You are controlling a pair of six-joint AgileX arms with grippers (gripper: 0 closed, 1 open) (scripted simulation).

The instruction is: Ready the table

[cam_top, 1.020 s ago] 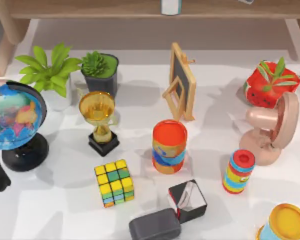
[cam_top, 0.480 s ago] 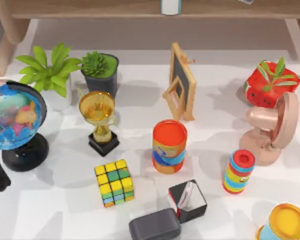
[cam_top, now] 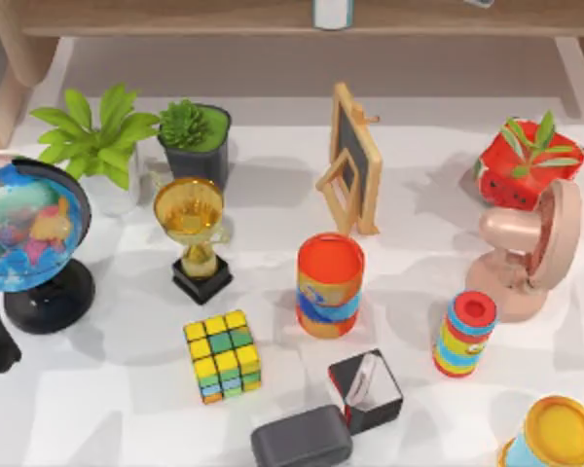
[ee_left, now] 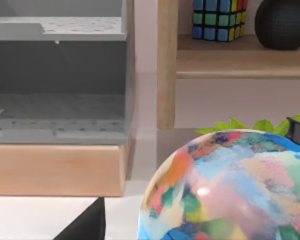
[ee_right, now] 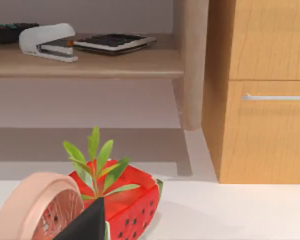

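Honestly, no readable text anywhere here — no labels, brands, numbers or signs. The little chalkboard (cam_top: 358, 156) on the counter (cam_top: 127, 379) is blank, the globe (cam_top: 24, 229) is just colour patches with no place names, and the striped cans (cam_top: 329, 284) carry shapes only — nothing legible on the shelf (ee_right: 90, 62) items either.

We see a red-lidded can (cam_top: 330, 283) standing mid-scene. Left of it sits a trophy (cam_top: 192, 236); a Rubik's cube (cam_top: 222, 355) lies below-left, a chalkboard (cam_top: 353, 161) behind.
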